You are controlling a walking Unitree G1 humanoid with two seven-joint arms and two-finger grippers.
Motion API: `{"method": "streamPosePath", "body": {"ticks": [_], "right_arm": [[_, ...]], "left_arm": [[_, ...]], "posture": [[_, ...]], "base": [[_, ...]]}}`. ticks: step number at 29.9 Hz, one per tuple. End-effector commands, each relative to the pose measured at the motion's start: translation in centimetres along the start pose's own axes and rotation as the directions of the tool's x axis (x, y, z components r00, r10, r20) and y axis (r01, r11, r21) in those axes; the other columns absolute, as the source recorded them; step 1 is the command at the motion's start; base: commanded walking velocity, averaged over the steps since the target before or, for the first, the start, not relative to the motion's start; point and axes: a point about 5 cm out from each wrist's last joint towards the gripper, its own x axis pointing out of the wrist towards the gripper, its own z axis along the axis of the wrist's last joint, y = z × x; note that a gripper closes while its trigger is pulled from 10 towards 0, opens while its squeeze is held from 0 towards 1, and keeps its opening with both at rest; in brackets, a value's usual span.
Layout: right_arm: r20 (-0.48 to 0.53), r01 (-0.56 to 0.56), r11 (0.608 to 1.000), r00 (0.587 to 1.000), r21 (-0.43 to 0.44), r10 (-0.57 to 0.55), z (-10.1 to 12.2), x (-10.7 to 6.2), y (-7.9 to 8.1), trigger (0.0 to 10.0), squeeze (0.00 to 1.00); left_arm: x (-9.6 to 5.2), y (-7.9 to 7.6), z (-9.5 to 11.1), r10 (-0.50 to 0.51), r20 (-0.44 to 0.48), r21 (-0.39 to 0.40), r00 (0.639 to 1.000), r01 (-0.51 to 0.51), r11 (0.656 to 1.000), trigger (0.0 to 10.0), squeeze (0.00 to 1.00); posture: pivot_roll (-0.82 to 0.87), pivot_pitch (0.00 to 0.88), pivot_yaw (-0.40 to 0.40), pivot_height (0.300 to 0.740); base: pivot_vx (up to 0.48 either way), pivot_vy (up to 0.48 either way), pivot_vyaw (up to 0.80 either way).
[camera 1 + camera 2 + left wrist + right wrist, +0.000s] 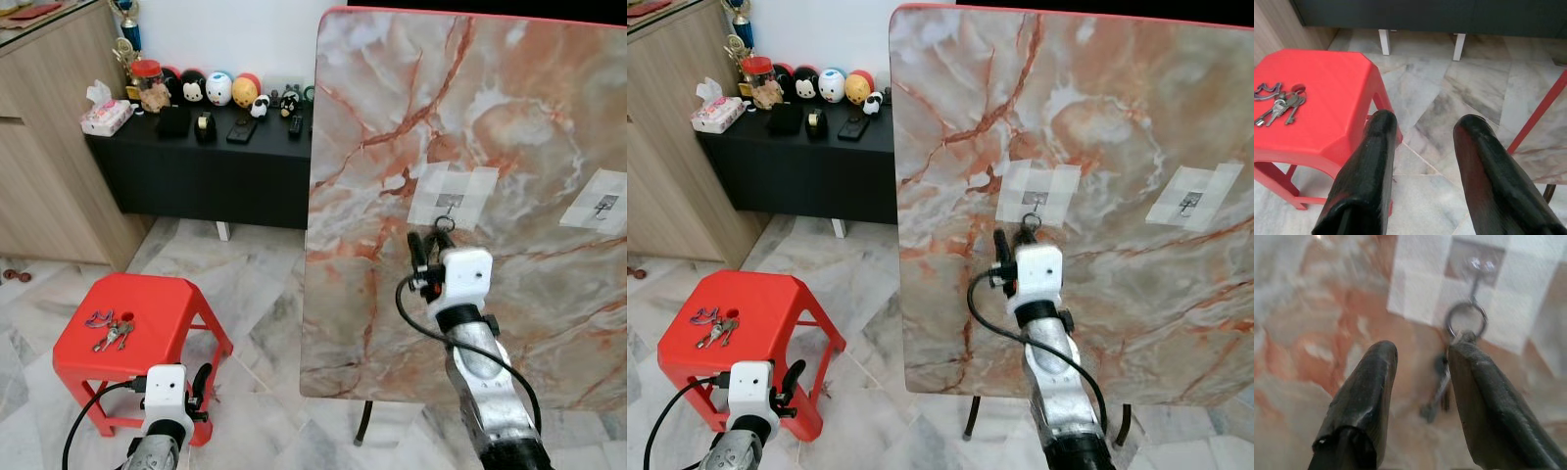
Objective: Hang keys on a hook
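I see a key ring [1466, 319] hanging on the taped hook [1475, 271] on the upright marble board [509, 117], keys dangling below. My right claw [1418, 357] sits at its 6 o'clock, fingers parted, gripping nothing. More keys [110, 331] lie on the red stool [167, 304], my left claw [1422, 142] open nearby.

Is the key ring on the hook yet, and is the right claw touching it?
The ring hangs from the hook, touching it, in the right wrist view. Whether the right claw touches it, cannot tell: one finger's tip overlaps the ring's lower edge, blurred.
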Motion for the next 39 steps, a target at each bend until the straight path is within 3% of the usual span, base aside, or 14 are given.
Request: {"method": "streamPosePath", "body": {"ticks": [1, 10, 11, 12, 16, 19, 22, 24, 25, 27, 29, 33, 34, 39], "right_arm": [[-0.060, -0.004, 1.000, 0.998, -0.023, 0.003, -1.3, -0.7, -0.4, 10.0, 0.00], [-0.090, -0.005, 1.000, 0.996, -0.026, 0.003, -2.0, -1.1, -0.5, 10.0, 0.00], [-0.262, 0.085, 0.994, 0.963, 0.065, -0.065, -5.6, -2.7, -1.1, 10.0, 0.00], [-0.520, 0.253, 0.953, 0.844, 0.170, -0.132, -10.7, -6.4, -1.5, 10.0, 0.00], [-0.731, 0.390, 0.895, 0.672, 0.218, -0.115, -14.5, -10.8, -1.1, 10.0, 0.00], [-0.807, 0.428, 0.884, 0.581, 0.189, -0.109, -15.9, -13.2, -0.8, 10.0, 0.00], [-0.828, 0.428, 0.885, 0.553, 0.184, -0.095, -16.3, -14.1, -0.6, 10.0, 0.00], [-0.854, 0.415, 0.897, 0.513, 0.154, -0.091, -16.8, -15.2, -0.3, 10.0, 0.00], [-0.873, 0.401, 0.904, 0.482, 0.151, -0.068, -17.1, -16.1, 0.2, 10.0, 0.00], [-0.883, 0.385, 0.909, 0.468, 0.159, -0.044, -17.3, -16.5, 0.6, 10.0, 0.00], [-0.885, 0.383, 0.909, 0.464, 0.162, -0.038, -17.3, -16.6, 0.7, 10.0, 0.00], [-0.904, 0.378, 0.908, 0.427, 0.179, 0.001, -17.6, -16.8, 1.3, 10.0, 0.00], [-0.910, 0.344, 0.924, 0.414, 0.169, 0.012, -17.7, -16.8, 1.5, 10.0, 0.00], [-0.918, 0.309, 0.939, 0.395, 0.153, 0.019, -17.7, -16.8, 1.5, 10.0, 0.00]], "left_arm": [[-0.4, -0.3, -0.9, -0.011, -0.042, 0.008, 0.999, 0.011, 1.000, 10.0, 0.00], [-0.4, -0.3, -0.9, -0.010, -0.045, 0.007, 0.999, 0.011, 1.000, 10.0, 0.00], [-0.5, -0.2, -1.1, -0.007, -0.056, 0.010, 0.998, 0.008, 1.000, 10.0, 0.00], [-0.6, 0.0, -1.4, -0.003, -0.071, 0.012, 0.997, 0.004, 1.000, 10.0, 0.00], [-0.6, 0.0, -1.9, -0.014, -0.116, 0.013, 0.993, 0.015, 1.000, 10.0, 0.00], [-0.7, 0.0, -2.4, -0.018, -0.150, 0.020, 0.988, 0.021, 1.000, 10.0, 0.00], [-0.8, 0.1, -2.6, -0.016, -0.162, 0.019, 0.987, 0.020, 1.000, 10.0, 0.00], [-0.9, 0.1, -2.9, -0.016, -0.182, 0.015, 0.983, 0.019, 1.000, 10.0, 0.00], [-1.1, -0.1, -3.6, -0.029, -0.235, 0.012, 0.972, 0.032, 0.999, 10.0, 0.00], [-1.4, -0.3, -4.3, -0.038, -0.283, 0.013, 0.958, 0.044, 0.999, 10.0, 0.00], [-1.4, -0.3, -4.5, -0.039, -0.295, 0.012, 0.955, 0.044, 0.999, 10.0, 0.00], [-2.1, 0.0, -5.9, -0.007, -0.409, -0.001, 0.913, 0.007, 1.000, 10.0, 0.00], [-2.3, 0.0, -6.2, -0.006, -0.433, -0.002, 0.901, 0.005, 1.000, 10.0, 0.00], [-2.3, -0.3, -6.5, -0.007, -0.470, -0.017, 0.883, -0.001, 1.000, 10.0, 0.00]], "posture": [[0.13, 0.034, -0.065, 0.740], [0.13, 0.034, -0.065, 0.740], [0.14, 0.027, -0.067, 0.740], [0.14, 0.028, -0.063, 0.740], [0.13, 0.021, -0.058, 0.740], [0.14, 0.019, -0.054, 0.740], [0.14, 0.015, -0.052, 0.740], [0.13, 0.012, -0.051, 0.740], [0.15, 0.007, -0.046, 0.740], [0.15, 0.002, -0.044, 0.740], [0.15, 0.000, -0.043, 0.740], [0.14, 0.000, -0.035, 0.740], [0.14, 0.000, -0.034, 0.740], [0.14, 0.000, -0.035, 0.740]], "base": [[0.000, 0.000, 0.00], [0.000, 0.000, 0.00], [0.000, 0.000, 0.00], [0.000, 0.000, 0.00], [0.000, 0.000, 0.00], [0.000, 0.000, 0.00], [0.000, 0.000, 0.00], [0.000, 0.000, 0.00], [0.000, 0.000, 0.00], [0.000, 0.000, 0.00], [0.000, 0.000, 0.00], [0.000, 0.000, 0.00], [0.000, 0.000, 0.00], [0.000, 0.000, 0.00]]}}
